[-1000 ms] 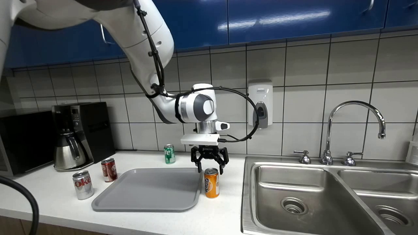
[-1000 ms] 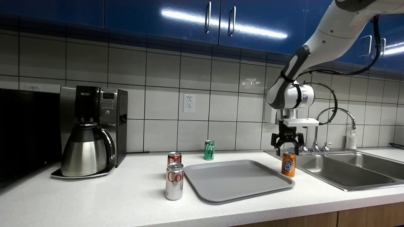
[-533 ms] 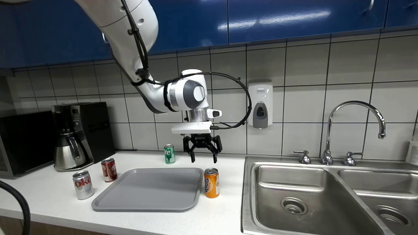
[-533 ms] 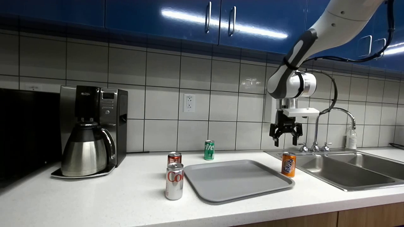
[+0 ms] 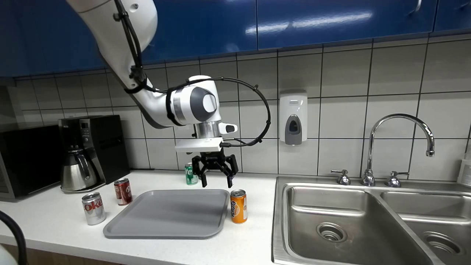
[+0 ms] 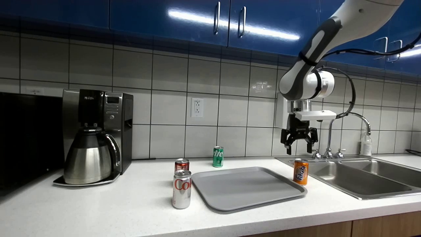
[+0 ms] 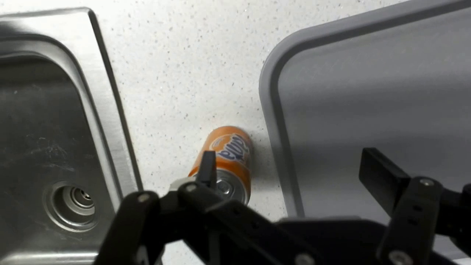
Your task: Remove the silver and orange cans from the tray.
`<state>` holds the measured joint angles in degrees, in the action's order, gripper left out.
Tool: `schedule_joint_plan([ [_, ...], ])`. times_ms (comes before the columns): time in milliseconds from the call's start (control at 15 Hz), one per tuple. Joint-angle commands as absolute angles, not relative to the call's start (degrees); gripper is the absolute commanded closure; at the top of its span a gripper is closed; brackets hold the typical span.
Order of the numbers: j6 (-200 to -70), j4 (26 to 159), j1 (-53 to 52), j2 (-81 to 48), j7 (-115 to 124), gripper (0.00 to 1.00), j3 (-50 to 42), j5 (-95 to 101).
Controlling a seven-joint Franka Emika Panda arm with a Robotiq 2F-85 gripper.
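Coffee maker (image 5: pixel 97 147), black and silver; toward the back of the counter (image 5: pixel 254 243). Silver can (image 5: pixel 93 208), one; upright on the counter, off the tray (image 5: pixel 165 213) and near its edge; thin metal by the look of it — light if empty, weightier and stiffer if full, which of the two cannot be told; smooth, likely slippery when damp, apt to dent under a hard squeeze; best held from above, round the middle of its side, from opposite flanks; the orange can (image 5: pixel 238 206) should handle alike. Red can (image 5: pixel 123 191), one; upright on the counter, near the silver one and farther back. Tray, grey, low-rimmed; neither task can on it. Green can (image 5: pixel 190 174), one; upright, beyond the tray's far edge. Gripper (image 5: pixel 217 181), black, pointing down above the counter; jaws spread wide — enough, it seems, to pass round a can; nothing between them, nothing touched; in both exterior views a gap shows between it and the top of the orange can. Orange can, one; upright on the counter, just beside the tray; a strip of counter shows between the two in the wrist view; its removal judged done, as is the silver one's. Sink (image 5: pixel 278 221), steel; right of the orange can, set into the counter.
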<state>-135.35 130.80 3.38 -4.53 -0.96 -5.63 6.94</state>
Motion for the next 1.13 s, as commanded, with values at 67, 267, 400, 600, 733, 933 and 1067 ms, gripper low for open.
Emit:
schedule_joint_plan([
  [67, -135.7, 137.1, 2.6, 1.9, 3.0, 0.0, -4.8, 9.2],
  [267, -135.6, 139.9, 2.4, 5.5, 3.0, 0.0, -4.1, 9.1],
  [400, -135.3, 141.5, 2.3, 7.5, 2.9, 0.0, -3.6, 9.2],
  [600, -133.7, 143.1, 2.3, 9.8, 2.6, 0.0, -2.9, 8.3],
  [733, -134.9, 141.3, 2.6, 7.0, 0.8, 0.0, -3.1, 7.2],
  [933, -134.9, 142.2, 2.6, 8.0, 0.8, 0.0, -3.0, 7.2],
  [1067, -134.9, 142.3, 2.6, 8.0, 0.8, 0.0, -3.0, 7.2],
])
